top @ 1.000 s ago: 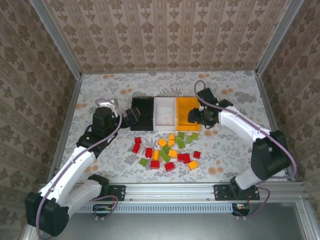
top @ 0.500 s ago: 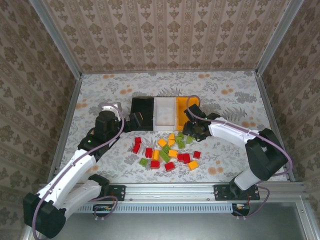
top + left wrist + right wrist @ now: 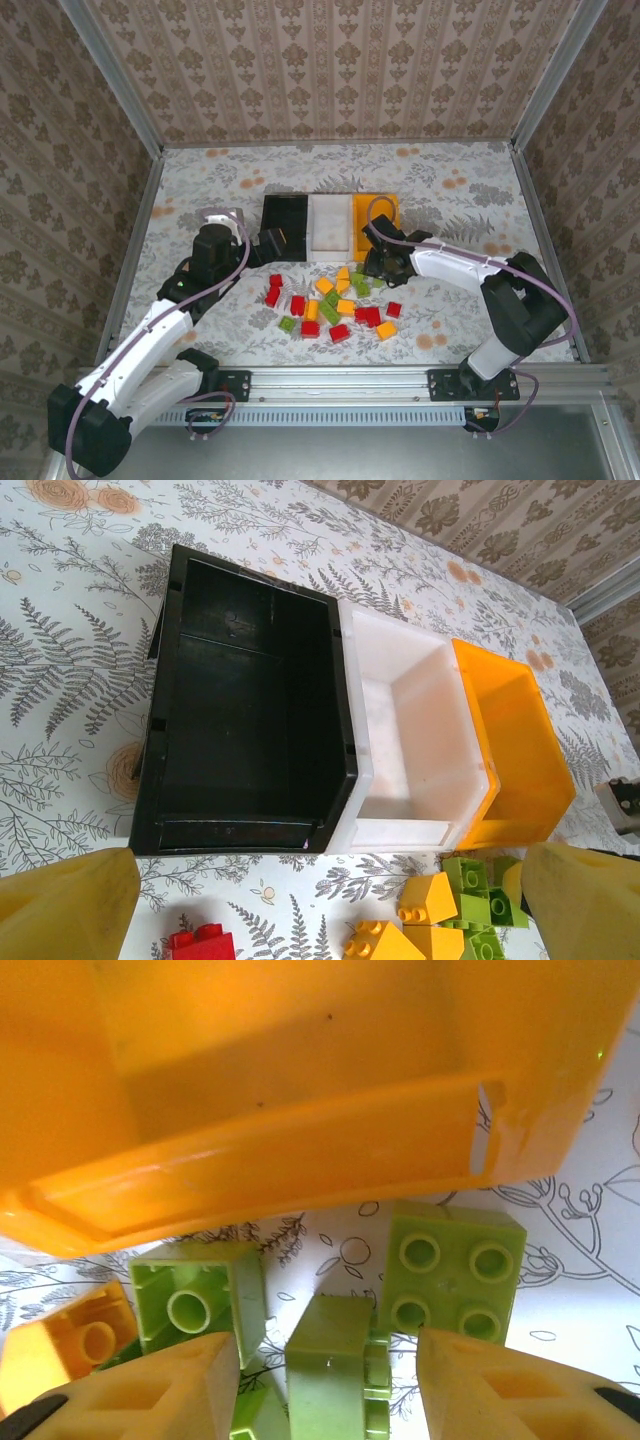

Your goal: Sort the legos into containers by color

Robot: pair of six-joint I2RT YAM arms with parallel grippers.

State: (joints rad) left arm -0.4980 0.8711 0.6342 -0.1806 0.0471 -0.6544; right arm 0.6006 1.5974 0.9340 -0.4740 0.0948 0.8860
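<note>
Fern-and-flower paper covers the worktop, and the walls around it carry a similar print. Near its middle three bins stand touching in a row: the black bin, the white bin and the orange bin. What shows of their insides is bare. The legos lie scattered just in front of them.

The right claw hangs low by the orange bin's near wall. Its jaws are spread on either side of a light green brick standing on edge, with a gap on both flanks, so nothing is pinched. The left claw is spread wide and empty in front of the black bin.

These bricks look like hard, glossy, light plastic. They should not give under a squeeze, but could slide or twist if caught off-centre. The two flat side walls seem the best hold, not the studs. A four-stud green brick and an upturned green brick crowd in on either side, so the fingers may nudge them.
</note>
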